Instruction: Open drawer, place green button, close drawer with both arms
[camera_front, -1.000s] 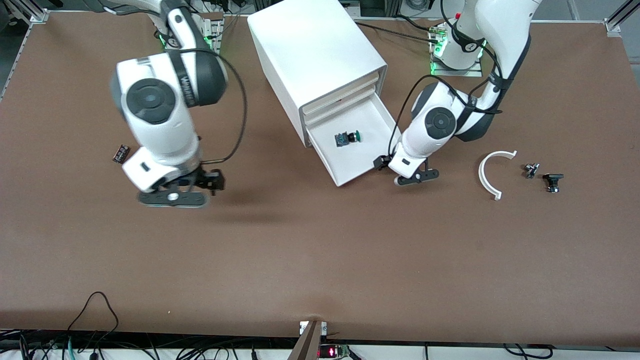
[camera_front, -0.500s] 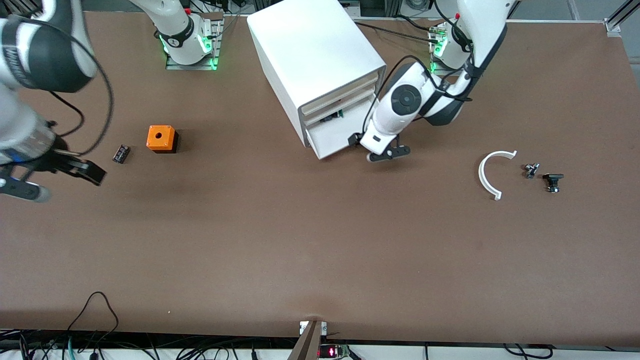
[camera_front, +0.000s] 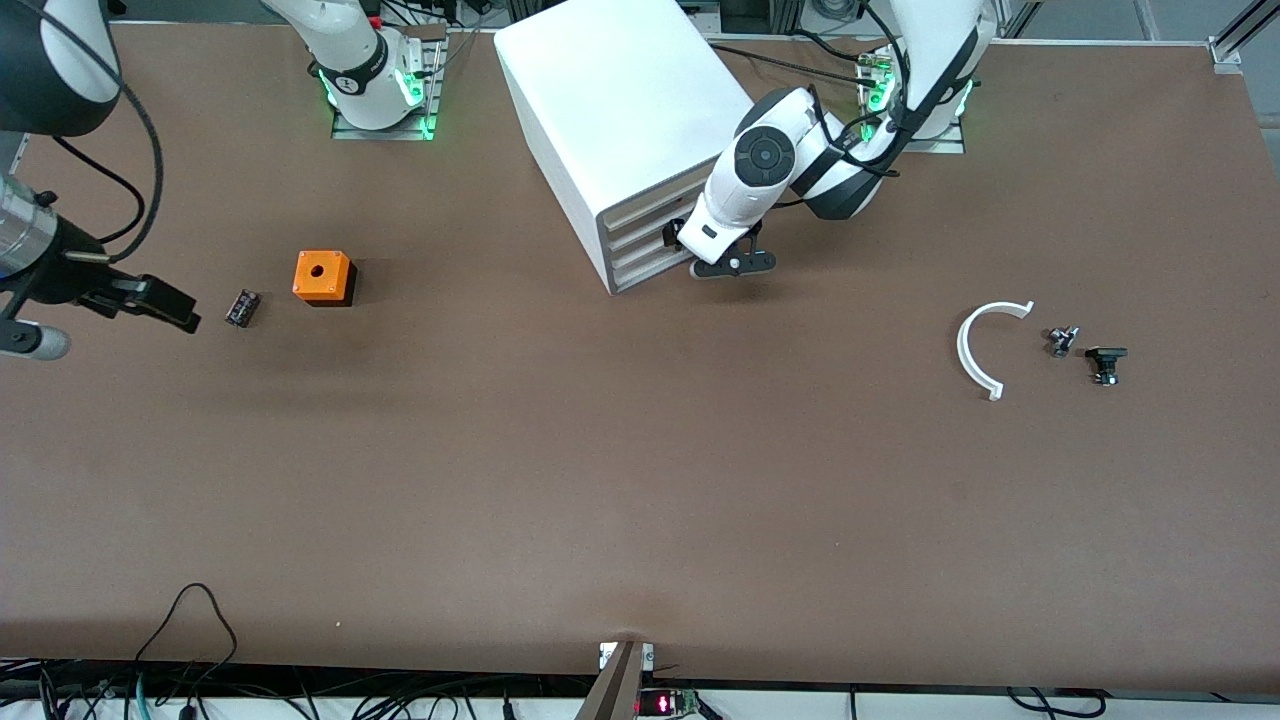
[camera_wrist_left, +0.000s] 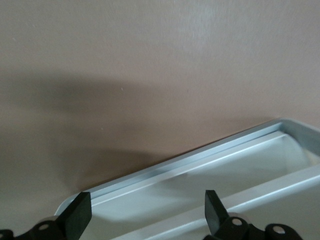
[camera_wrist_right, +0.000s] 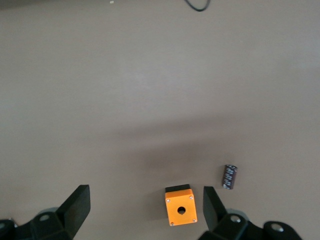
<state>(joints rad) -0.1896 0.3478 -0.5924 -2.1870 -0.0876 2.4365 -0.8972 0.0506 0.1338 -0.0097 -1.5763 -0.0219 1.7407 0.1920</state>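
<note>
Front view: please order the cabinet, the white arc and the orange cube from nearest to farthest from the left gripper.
Measured from the left gripper:
1. Cabinet, right beside the gripper, which is at its drawer fronts.
2. White arc, toward the left arm's end of the table.
3. Orange cube, toward the right arm's end.

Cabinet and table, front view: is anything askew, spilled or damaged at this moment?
Nothing stands out. The cabinet sits at an angle to the table edges; the drawer looks pushed in, with the left end effector open at its front. The orange cube stands upright. The right end effector is open above the table's right-arm end.
</note>
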